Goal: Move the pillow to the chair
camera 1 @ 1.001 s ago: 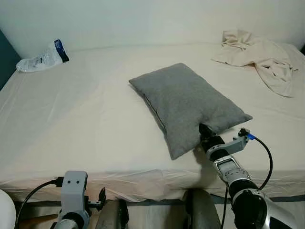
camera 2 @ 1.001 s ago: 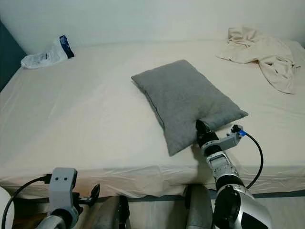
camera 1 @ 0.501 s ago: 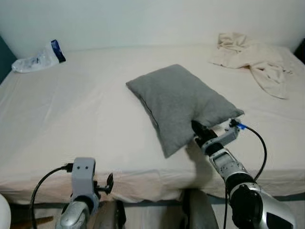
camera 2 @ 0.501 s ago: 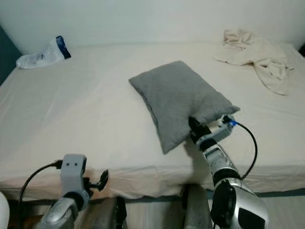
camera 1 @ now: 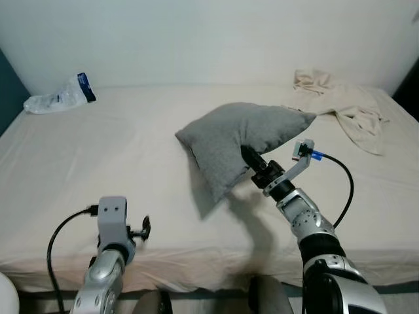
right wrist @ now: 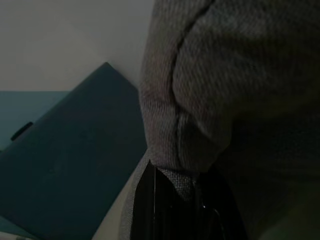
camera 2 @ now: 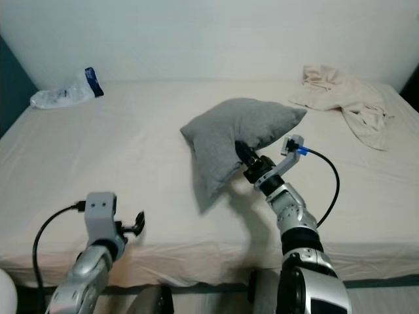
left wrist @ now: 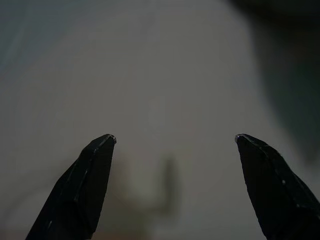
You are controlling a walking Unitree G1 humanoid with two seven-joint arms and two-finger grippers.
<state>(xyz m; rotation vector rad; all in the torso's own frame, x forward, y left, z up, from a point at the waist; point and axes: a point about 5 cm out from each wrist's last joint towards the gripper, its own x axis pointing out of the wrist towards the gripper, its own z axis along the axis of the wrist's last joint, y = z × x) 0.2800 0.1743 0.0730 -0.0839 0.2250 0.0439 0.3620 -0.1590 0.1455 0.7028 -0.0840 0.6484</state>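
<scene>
The right gripper (camera 1: 247, 156) is clamped on the near edge of the grey pillow (camera 1: 239, 140), its black fingers (right wrist: 150, 207) pinching a fold of the fabric. The pillow hangs lifted above the middle of the bed (camera 1: 118, 157), one corner drooping toward the sheet. The left gripper (left wrist: 172, 142) hovers low over the bed's front edge, fingers spread apart. At the bed's far left corner lies a plastic bag (camera 1: 59, 95); at its far right, a crumpled beige cloth (camera 1: 344, 108).
</scene>
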